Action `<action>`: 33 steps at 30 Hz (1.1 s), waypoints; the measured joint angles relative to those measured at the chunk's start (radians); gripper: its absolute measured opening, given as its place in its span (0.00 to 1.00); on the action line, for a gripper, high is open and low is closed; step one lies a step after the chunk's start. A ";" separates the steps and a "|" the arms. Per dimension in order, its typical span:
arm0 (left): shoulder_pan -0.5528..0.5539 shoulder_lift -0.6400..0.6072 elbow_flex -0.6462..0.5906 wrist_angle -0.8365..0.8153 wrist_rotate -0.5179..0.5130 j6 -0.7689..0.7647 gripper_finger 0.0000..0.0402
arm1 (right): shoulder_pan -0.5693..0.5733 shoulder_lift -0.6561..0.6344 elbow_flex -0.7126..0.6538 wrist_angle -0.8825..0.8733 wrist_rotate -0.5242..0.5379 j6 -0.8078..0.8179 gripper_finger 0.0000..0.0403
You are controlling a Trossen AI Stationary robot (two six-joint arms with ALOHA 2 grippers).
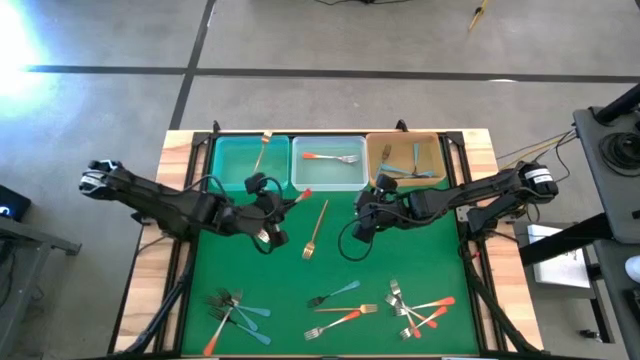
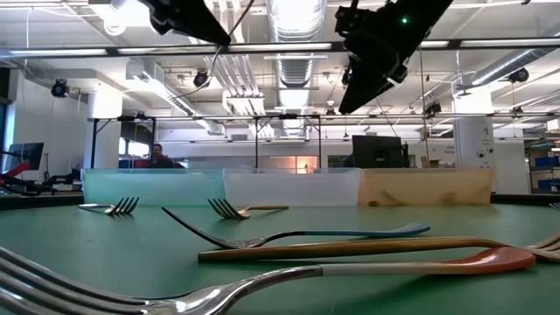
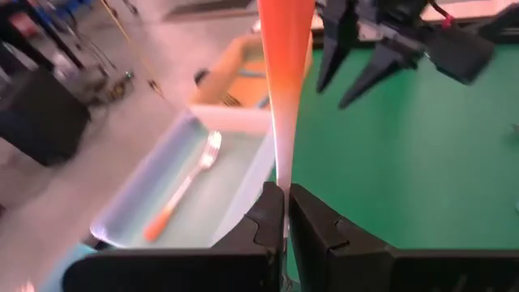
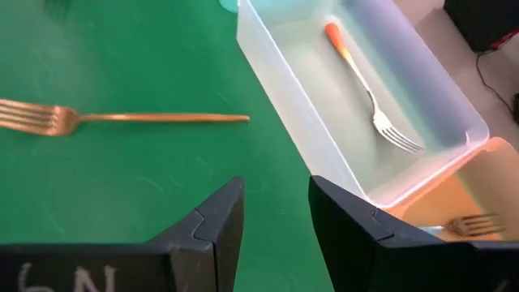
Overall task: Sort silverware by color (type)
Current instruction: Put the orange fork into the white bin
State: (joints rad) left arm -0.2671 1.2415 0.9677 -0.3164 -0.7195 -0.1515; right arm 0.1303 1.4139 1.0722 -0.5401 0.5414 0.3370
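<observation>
My left gripper is shut on an orange-handled fork above the green mat, just in front of the clear middle bin. My right gripper is open and holds nothing. It hovers over the mat near the tan bin. A gold fork lies flat on the mat between the two grippers. The clear bin holds an orange-handled fork, the teal bin a gold fork, and the tan bin teal-handled forks. My left gripper pinches the fork between its two fingers at the pale stretch where the orange handle fades out. The orange handle end sticks out past the fingertips toward the clear bin. The fork is lifted clear of the mat.
Several loose forks lie near the mat's near edge: a teal-handled cluster at the left, a teal and an orange one in the middle, and an orange-handled cluster at the right. The three bins line the far edge.
</observation>
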 joint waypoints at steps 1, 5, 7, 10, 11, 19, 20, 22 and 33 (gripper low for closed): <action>0.003 0.002 0.000 0.017 -0.006 0.022 0.00 | 0.000 0.000 0.000 0.011 0.000 -0.007 0.33; 0.037 0.010 0.000 0.090 -0.044 0.134 0.00 | 0.000 0.000 0.000 0.034 0.001 -0.123 0.33; 0.077 0.013 0.000 0.135 -0.048 0.188 0.00 | -0.004 0.000 0.000 0.037 0.008 -0.133 0.33; 0.170 0.024 0.000 0.189 0.012 0.243 0.00 | -0.017 0.000 0.000 0.044 0.008 -0.097 0.33; 0.207 0.031 0.000 0.205 0.062 0.252 0.00 | -0.021 0.000 0.000 0.044 0.009 -0.091 0.33; 0.539 0.178 0.000 0.419 0.355 0.390 0.00 | -0.028 0.000 0.000 0.043 0.009 -0.069 0.33; 0.581 0.206 0.000 0.437 0.379 0.389 0.00 | -0.028 0.000 0.000 0.043 0.008 -0.067 0.33; 0.652 0.264 0.000 0.466 0.445 0.357 0.00 | -0.028 0.000 0.000 0.043 0.007 -0.061 0.33; 0.768 0.544 0.201 0.391 0.715 0.342 0.02 | -0.028 0.001 0.000 0.024 0.004 -0.059 0.33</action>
State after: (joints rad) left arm 0.5004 1.7857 1.1684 0.0741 -0.0049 0.1905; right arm 0.1020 1.4151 1.0725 -0.5159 0.5457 0.2775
